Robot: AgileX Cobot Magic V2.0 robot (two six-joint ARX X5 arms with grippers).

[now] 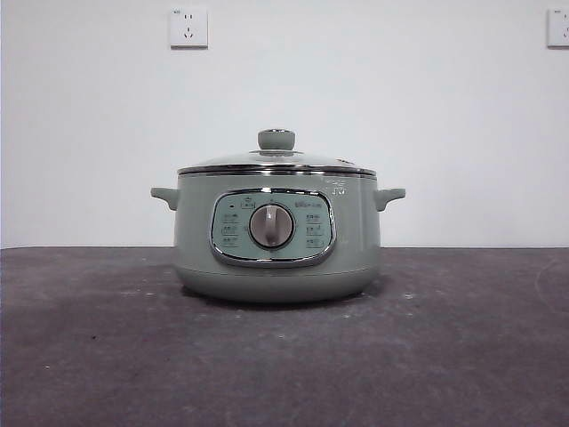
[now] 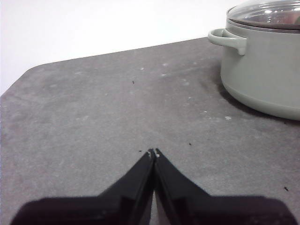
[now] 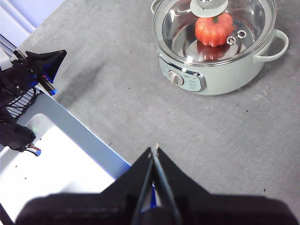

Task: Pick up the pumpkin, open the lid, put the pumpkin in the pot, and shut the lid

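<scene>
Left gripper (image 2: 154, 151): I see my left claw clenched, jaw tips touching, nothing between them. It hangs over bare table, well apart from the pot.

Table (image 1: 89, 356): dark grey, scuffed and speckled, with a rounded corner showing in my left wrist view.

Pot (image 1: 276, 233): sage-green, upright at the middle of the table. In the front view I read a chrome-framed panel with a silver dial (image 1: 271, 226) facing me and one small handle on each side.

Lid (image 1: 276, 160): seated flat on the pot's rim, chrome edge all round, green knob (image 1: 276, 139) on top. From my right wrist camera the glass is clear enough to look through.

Pumpkin (image 3: 214, 28): orange and ribbed, inside the pot under the shut lid, resting on the shiny inner floor. The knob sits just above its top from this angle, but I can make out the stem.

Right gripper (image 3: 155, 149): clenched as well, jaws pressed together and empty. It sits high above the table, well back from the pot, looking down on it.

Wall sockets (image 1: 188, 27): white plates on the white wall behind, one at upper left, another at the upper right edge.
</scene>
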